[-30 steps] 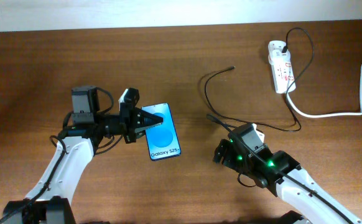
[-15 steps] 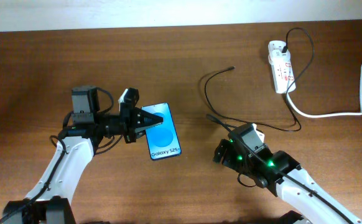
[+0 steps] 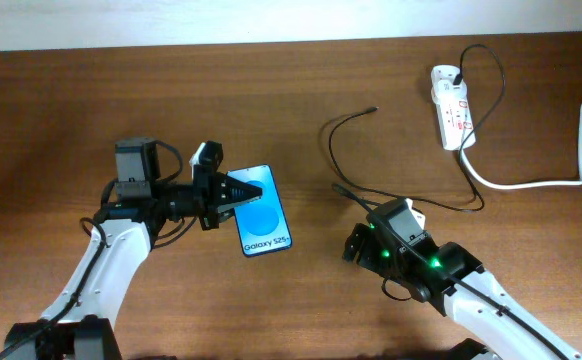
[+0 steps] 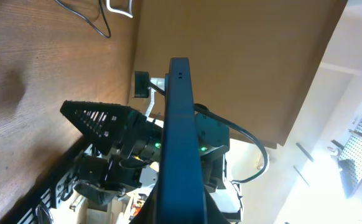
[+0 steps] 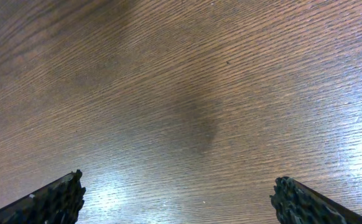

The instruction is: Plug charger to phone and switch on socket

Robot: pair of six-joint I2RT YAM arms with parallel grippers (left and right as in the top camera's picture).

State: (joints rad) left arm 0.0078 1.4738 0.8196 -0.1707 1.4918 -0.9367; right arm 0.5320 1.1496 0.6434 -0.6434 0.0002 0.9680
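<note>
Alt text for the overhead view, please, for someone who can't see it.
The left gripper grips the left edge of the blue-screened phone above a wooden table. The right gripper is near the black charger, whose loose tip lies unplugged mid-table. The white socket sits toward the upper right.

Phone [image 3: 265,224] with bright blue screen, white lettering, black edges, brown wood-grain bench [image 3: 71,100], white power strip [image 3: 451,105] with what look like red switch marks, white cord [image 3: 531,183], black charger cable [image 3: 346,125], black ribbed fingers [image 5: 50,199]

overhead straight down on table [image 3: 51,90], left wrist view across it, right close above its wood
</note>
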